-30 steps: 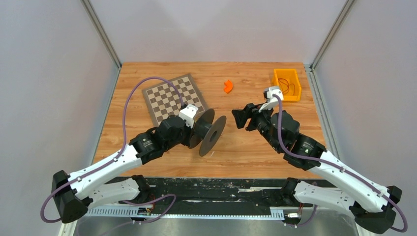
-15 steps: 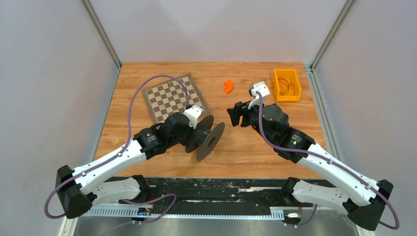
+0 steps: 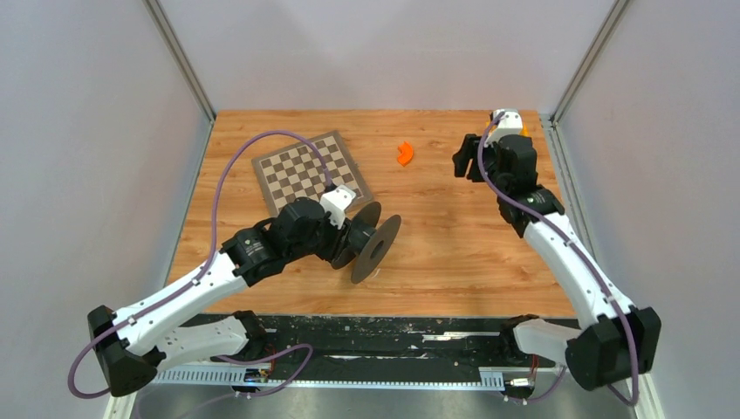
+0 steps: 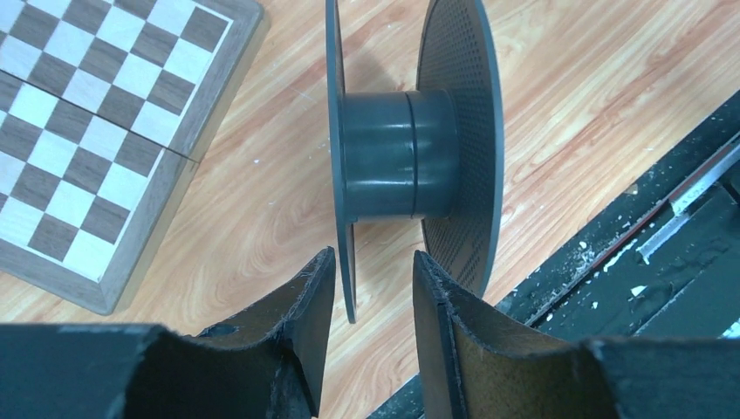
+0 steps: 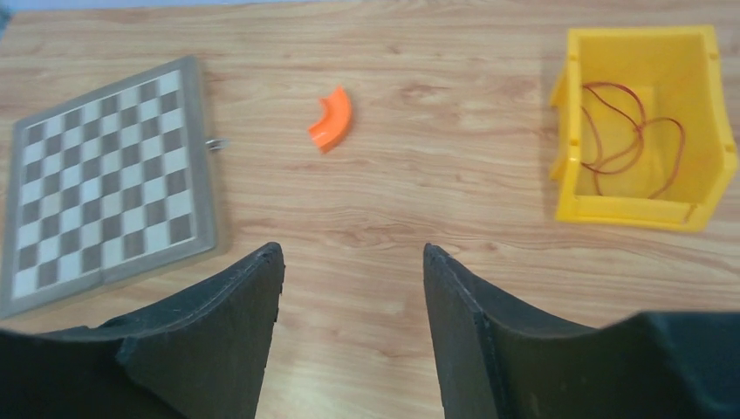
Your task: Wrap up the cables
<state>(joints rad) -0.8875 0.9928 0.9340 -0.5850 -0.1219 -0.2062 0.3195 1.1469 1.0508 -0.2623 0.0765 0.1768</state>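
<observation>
I work in a lab test cell: plain grey panels (image 3: 87, 131) and metal posts (image 3: 179, 57) enclose my wooden table (image 3: 436, 262).

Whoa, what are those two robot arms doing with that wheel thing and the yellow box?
The left gripper has its jaws open around one rim of a dark grey plastic spool standing on the wooden table. The right gripper, open and empty, hangs near a yellow plastic bin where the thin dark red wire lies in loose loops. No wire is on the spool yet.
</observation>
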